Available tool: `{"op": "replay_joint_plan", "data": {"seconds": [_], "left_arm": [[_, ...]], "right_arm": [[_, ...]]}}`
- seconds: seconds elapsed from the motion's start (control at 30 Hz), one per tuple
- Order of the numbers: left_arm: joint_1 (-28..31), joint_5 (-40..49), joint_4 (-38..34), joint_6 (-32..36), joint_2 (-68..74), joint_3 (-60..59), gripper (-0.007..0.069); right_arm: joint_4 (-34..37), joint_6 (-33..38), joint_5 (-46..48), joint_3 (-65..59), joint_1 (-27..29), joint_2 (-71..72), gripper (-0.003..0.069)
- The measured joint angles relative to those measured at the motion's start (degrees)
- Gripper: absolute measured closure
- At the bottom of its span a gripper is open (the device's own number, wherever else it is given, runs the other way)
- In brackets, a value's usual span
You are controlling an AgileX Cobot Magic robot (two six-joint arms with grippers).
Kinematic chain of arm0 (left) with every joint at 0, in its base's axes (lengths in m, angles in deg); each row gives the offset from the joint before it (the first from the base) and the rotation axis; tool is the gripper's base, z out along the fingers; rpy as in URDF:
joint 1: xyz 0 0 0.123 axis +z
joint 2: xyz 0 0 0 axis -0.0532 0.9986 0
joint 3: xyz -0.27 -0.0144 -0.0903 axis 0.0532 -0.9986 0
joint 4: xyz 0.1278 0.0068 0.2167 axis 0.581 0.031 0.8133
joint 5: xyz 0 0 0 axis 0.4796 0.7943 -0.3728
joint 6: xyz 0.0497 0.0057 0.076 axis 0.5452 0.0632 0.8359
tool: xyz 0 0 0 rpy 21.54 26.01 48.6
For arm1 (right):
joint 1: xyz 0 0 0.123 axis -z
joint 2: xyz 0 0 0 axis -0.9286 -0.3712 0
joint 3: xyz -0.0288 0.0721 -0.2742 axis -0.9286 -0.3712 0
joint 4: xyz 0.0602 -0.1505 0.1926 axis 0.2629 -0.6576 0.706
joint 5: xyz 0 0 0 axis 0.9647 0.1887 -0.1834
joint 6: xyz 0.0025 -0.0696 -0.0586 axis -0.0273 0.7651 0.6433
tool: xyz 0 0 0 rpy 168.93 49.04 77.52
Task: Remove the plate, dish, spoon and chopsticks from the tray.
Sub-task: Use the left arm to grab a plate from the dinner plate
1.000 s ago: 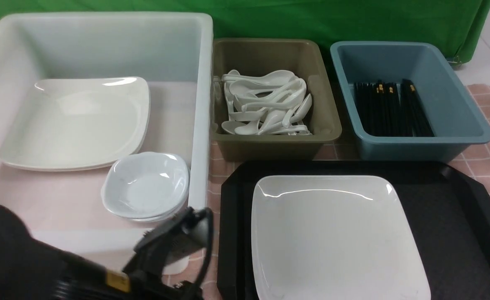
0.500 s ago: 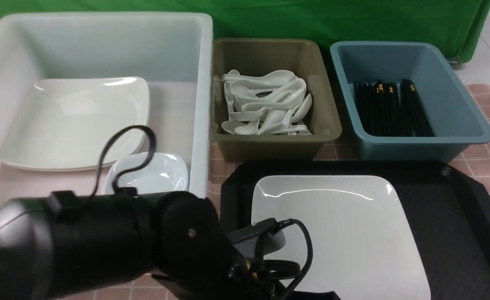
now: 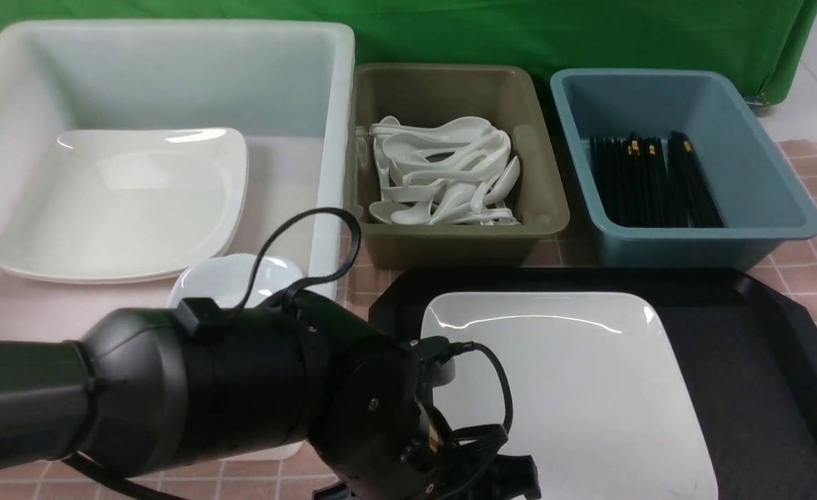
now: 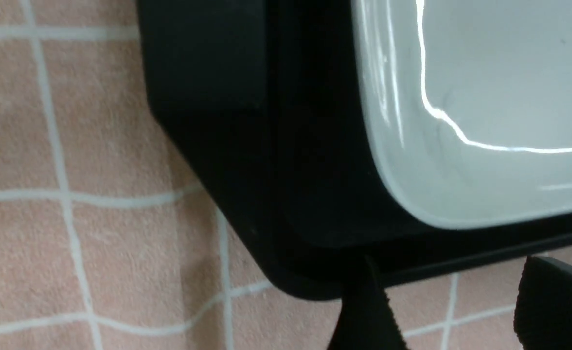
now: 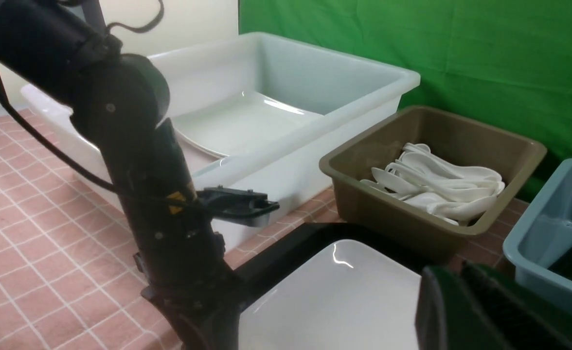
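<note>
The large white plate (image 3: 575,389) lies on the black tray (image 3: 749,361). My left arm (image 3: 242,396) reaches down at the tray's near left corner. In the left wrist view my left gripper (image 4: 449,291) stands open at the tray's rim (image 4: 276,170), with the rim's edge and tablecloth between its fingers and the plate's corner (image 4: 485,97) close by. A small white dish (image 3: 221,281) sits in the white tub, half hidden behind the arm. Spoons (image 3: 443,173) fill the olive tub and chopsticks (image 3: 652,184) the blue tub. My right gripper (image 5: 449,272) hovers beside the plate (image 5: 330,296), its fingers together and empty.
The white tub (image 3: 335,139) at the left also holds large plates (image 3: 124,201). The olive tub (image 3: 544,173) and blue tub (image 3: 763,173) stand right behind the tray. A pink checked cloth (image 4: 72,146) covers the table.
My left arm has swung from the front of the white tub rightward and down to the tray's near left corner. It now hides part of the dish.
</note>
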Motion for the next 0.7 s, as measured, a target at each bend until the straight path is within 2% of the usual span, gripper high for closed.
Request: {"op": "replay_joint_plan", "data": {"seconds": [0.2, 0.7], "left_arm": [[0.00, -2.71, 0.36, -0.34, 2.64, 0.00, 0.0243], [0.05, -20.32, -0.12, 0.36, 6.51, 0.00, 0.0243]], "right_arm": [[0.00, 0.00, 0.00, 0.00, 0.00, 0.00, 0.0554], [0.05, -0.05, 0.00, 0.00, 0.00, 0.00, 0.0539]]}}
